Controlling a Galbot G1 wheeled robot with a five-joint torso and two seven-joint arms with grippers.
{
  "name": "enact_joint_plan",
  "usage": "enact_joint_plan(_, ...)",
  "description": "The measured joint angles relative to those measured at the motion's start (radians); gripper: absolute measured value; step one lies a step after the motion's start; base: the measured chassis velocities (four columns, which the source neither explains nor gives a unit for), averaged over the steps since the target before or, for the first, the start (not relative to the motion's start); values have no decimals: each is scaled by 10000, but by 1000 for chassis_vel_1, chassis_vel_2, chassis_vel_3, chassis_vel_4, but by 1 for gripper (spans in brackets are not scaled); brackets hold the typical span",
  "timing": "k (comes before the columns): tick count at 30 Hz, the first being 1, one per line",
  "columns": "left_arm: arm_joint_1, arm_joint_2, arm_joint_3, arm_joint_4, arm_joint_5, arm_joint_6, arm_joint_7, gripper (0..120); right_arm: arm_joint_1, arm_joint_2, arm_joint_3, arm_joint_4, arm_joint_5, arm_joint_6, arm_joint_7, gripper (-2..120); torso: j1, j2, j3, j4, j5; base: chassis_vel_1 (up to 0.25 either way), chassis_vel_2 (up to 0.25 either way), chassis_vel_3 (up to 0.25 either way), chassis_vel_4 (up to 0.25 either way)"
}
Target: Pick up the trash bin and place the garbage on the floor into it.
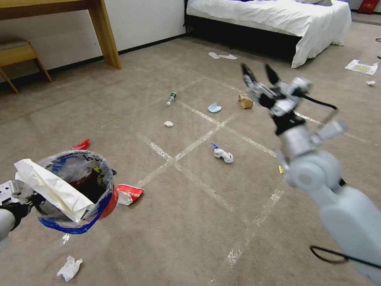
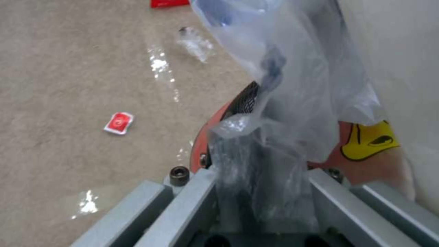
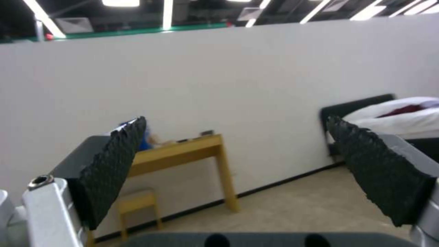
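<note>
between left gripper [image 2: 263,192] jaws: trash bin [image 1: 109,204] rim.

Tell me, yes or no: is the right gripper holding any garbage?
No. The right gripper hangs open in the air, nothing between its fingers.

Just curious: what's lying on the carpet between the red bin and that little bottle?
In the head view, between the trash bin and the bottle lies one crumpled white tissue; otherwise bare, tape-crossed carpet.

Head view high, facing down over floor [image 1: 206,222]; left wrist close to it; right wrist faces wall [image 3: 219,85].
</note>
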Motion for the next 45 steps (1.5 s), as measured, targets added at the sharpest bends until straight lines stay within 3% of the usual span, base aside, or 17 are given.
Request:
enact_joint_plan(19,18,-343,-404,471,215,0,159,0,-1494,447,898,217,-1487,-36,644,100,0,-2,1,2,-1,0,0,0,0)
enact_joint_plan(36,169,-197,-566,380,67,0,32,0,-1015,683,264,-68,-1570,-434,1137,100,0,-1,2,3,-2,0,0,0,0)
enact_joint_plan(45,388,-366,-702,359,51,0,-13,0,-1050,1107,6,-374,-2303,-525,1490,100,0,-1,2,2,-1,0,0,0,0)
